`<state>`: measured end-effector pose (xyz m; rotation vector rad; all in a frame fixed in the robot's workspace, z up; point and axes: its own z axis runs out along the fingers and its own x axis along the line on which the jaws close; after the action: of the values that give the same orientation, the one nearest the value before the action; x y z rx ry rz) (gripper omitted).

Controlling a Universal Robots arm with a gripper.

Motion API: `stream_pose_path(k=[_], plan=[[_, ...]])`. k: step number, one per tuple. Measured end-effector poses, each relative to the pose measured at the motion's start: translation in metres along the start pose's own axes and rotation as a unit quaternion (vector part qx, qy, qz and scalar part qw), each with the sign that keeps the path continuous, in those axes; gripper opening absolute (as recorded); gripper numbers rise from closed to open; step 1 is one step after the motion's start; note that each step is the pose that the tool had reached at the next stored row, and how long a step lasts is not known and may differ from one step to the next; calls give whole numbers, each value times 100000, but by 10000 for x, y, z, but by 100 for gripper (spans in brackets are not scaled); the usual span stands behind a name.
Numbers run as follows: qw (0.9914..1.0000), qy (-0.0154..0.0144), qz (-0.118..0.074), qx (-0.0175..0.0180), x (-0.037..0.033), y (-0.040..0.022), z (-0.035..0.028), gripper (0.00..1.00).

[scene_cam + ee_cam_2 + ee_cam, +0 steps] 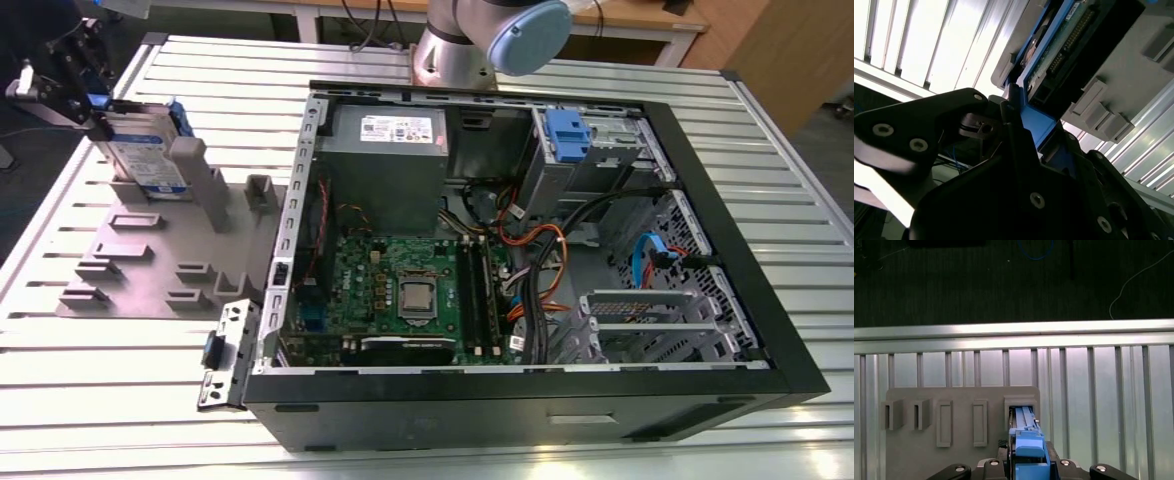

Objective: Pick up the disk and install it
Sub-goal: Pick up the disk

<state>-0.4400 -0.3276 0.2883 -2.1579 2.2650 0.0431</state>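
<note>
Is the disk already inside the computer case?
No, the disk stands upright at the grey holder, outside the computer case, on the exterior view's left.

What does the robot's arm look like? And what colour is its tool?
The arm is a round, silver-grey metal tube with a light blue cap on its joint. The tool is black. In the second wrist view it is made of chunky flat plates with rounded edges, dotted with small shiny silver screws.
</note>
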Motion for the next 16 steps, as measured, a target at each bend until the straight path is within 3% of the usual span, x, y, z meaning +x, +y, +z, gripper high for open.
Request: stream_pose_path(k=[16], plan=[[100000, 78, -2, 16, -41, 2, 2, 38]])
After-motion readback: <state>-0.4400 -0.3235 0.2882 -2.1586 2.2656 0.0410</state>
